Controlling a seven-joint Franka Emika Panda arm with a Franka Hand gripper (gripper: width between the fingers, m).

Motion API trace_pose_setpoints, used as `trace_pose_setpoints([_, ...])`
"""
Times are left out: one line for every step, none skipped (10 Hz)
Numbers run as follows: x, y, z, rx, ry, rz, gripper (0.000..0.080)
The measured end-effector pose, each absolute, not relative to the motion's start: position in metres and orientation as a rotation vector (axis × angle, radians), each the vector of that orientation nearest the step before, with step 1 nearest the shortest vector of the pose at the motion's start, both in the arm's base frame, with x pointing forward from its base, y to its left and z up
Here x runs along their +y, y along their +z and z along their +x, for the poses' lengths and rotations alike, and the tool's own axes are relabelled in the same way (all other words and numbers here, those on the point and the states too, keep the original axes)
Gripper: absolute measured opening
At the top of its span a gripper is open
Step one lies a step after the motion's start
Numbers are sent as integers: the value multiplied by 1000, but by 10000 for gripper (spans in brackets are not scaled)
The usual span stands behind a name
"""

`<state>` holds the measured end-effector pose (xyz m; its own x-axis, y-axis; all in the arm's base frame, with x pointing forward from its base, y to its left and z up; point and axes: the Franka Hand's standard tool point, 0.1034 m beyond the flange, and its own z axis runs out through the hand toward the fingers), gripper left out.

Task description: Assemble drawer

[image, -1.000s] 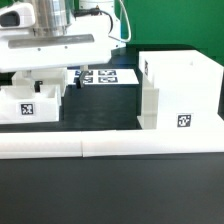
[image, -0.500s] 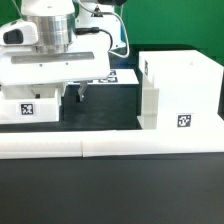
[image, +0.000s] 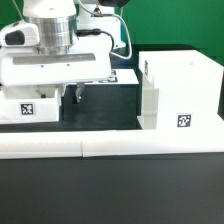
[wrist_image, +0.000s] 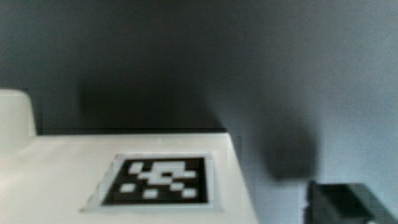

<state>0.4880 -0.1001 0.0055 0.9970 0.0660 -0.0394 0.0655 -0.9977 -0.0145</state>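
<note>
Hovering low at the exterior view's left, the tool (image: 74, 97) sits just beside the tagged white drawer panel (image: 25, 108); whether it's spread or pressed together I can't tell. I'd centre it over the panel's edge before closing, clear of the big white box (image: 180, 90) on the worktop (image: 105, 112).

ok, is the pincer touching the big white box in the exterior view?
No, the big white box stands apart on the exterior view's right, with the pincer well to its left by the small tagged part.
</note>
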Motion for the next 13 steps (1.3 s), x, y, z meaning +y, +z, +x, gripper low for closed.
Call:
trace_pose_setpoints([-103, 6, 492, -98, 55, -3129, 373])
trace_pose_setpoints([-105, 6, 494, -95, 49, -3131, 184])
trace_pose_setpoints([-104, 6, 494, -97, 51, -3129, 184])
trace_pose_setpoints([-102, 5, 494, -103, 51, -3128, 46])
trace_pose_setpoints([-102, 5, 494, -103, 51, -3128, 46])
trace_pose_setpoints([-102, 5, 494, -103, 51, -3128, 40])
trace_pose_setpoints([-102, 5, 494, -103, 51, -3128, 40])
trace_pose_setpoints([-102, 5, 494, -103, 51, -3128, 40])
trace_pose_setpoints([-99, 7, 495, -89, 59, -3123, 40])
trace_pose_setpoints([-90, 16, 501, -79, 59, -3114, 40])
trace_pose_setpoints([-84, 22, 507, -67, 42, -3114, 40])
trace_pose_setpoints([-75, 28, 513, -45, 30, -3114, 41])
trace_pose_setpoints([-65, 35, 518, -46, 28, -3109, 41])
